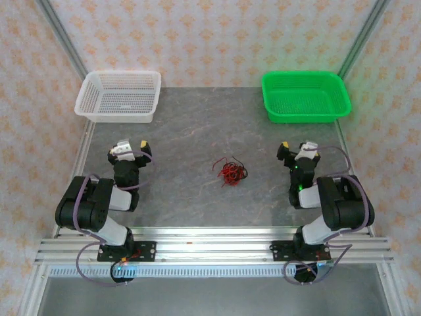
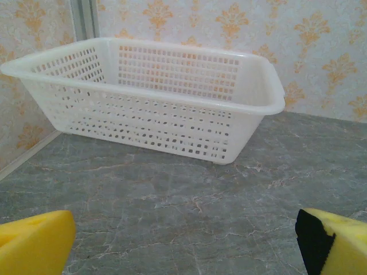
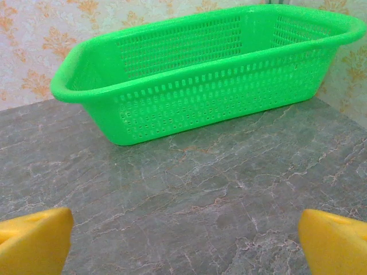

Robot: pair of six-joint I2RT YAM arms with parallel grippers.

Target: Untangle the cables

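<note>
Left tool (image 1: 131, 147) and right tool (image 1: 297, 149) gape; cables (image 1: 230, 172) form a red-black snarl.

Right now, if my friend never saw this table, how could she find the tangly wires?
Start at the grey table with a white basket and a green basket at its far corners. Near the middle, in front of both baskets, lie the cables in one small snarl. They are the only thin, curly red-and-black strands lying on the table.

arms (image 1: 92, 207): black, white links | arm cables (image 1: 78, 262): purple-grey loops | claw fingers (image 2: 34, 243): yellow (one black-faced)
</note>
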